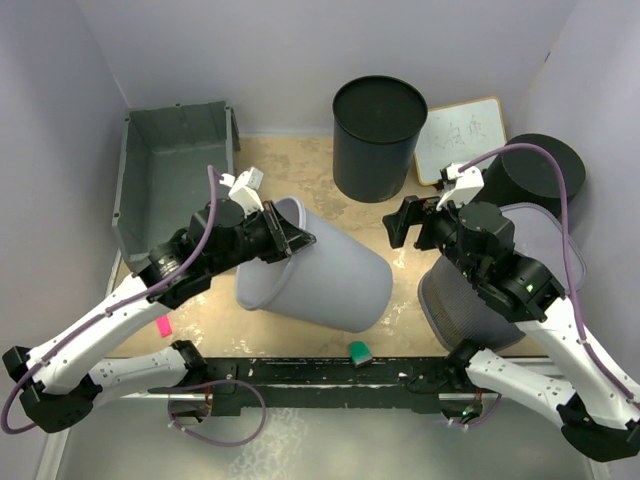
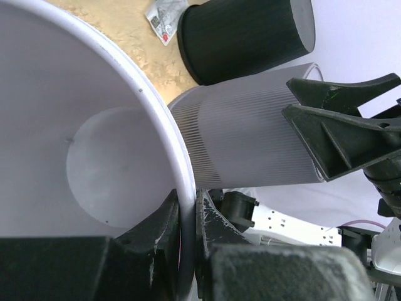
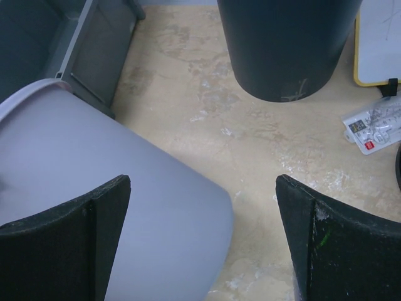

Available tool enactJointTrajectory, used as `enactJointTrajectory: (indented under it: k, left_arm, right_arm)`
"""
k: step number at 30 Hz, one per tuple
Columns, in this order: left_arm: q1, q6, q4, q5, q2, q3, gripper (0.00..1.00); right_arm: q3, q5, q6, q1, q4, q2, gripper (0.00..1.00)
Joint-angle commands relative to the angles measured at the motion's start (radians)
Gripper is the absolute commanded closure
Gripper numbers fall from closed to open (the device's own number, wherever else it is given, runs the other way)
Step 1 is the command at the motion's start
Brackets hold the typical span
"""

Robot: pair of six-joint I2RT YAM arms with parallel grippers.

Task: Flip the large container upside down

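A dark grey rectangular crate [image 1: 175,170] stands at the back left against the wall with its open side towards the top camera. Its corner shows in the right wrist view [image 3: 94,44]. No gripper touches it. My left gripper [image 1: 290,240] is shut on the rim of the large container, a round light grey bin [image 1: 320,275], which is tipped on its side mid-table. In the left wrist view the gripper [image 2: 188,219] pinches that white rim, with the bin's inside [image 2: 94,138] in sight. My right gripper [image 1: 405,222] is open and empty, and in its own view [image 3: 203,207] hangs over the bin's base [image 3: 94,175].
A black round bin [image 1: 378,135] stands at the back centre, a whiteboard [image 1: 460,135] and another dark bin [image 1: 545,170] at the back right. A grey mesh basket [image 1: 460,300] lies under my right arm. A green item [image 1: 358,350] and a pink item [image 1: 162,325] lie near the front edge.
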State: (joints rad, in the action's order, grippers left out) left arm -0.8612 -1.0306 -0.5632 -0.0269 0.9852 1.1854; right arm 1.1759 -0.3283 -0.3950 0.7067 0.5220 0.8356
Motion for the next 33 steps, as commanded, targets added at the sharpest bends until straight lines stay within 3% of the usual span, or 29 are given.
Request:
enactJointTrajectory:
  k: [1, 8, 14, 19, 22, 25, 33]
  left_arm:
    - [-0.010, -0.060, 0.245, 0.004, -0.037, -0.090, 1.00]
    - [-0.010, -0.138, 0.215, -0.263, -0.235, -0.299, 1.00]
    - [-0.010, -0.132, 0.042, -0.372, -0.300, -0.371, 0.86]
    - [-0.010, -0.053, -0.111, -0.405, -0.257, -0.298, 0.70]
    - [-0.010, 0.040, -0.214, -0.433, -0.202, -0.209, 0.51]
    - [-0.010, 0.117, -0.309, -0.450, -0.145, -0.125, 0.40]
    - [-0.010, 0.185, -0.341, -0.382, -0.101, -0.064, 0.35]
  right_arm:
    - [0.029, -0.032, 0.014, 0.002, -0.021, -0.008, 0.00]
    - [0.040, 0.044, 0.013, 0.001, 0.016, 0.024, 0.00]
    - [0.128, 0.139, 0.015, 0.001, 0.100, 0.136, 0.00]
    - [0.166, 0.278, -0.034, 0.002, 0.160, 0.251, 0.00]
    - [0.138, 0.381, -0.092, 0.001, 0.151, 0.279, 0.00]
    - [0.116, 0.421, -0.143, 0.001, 0.164, 0.296, 0.00]
    - [0.013, 0.214, -0.264, -0.002, 0.217, 0.202, 0.00]
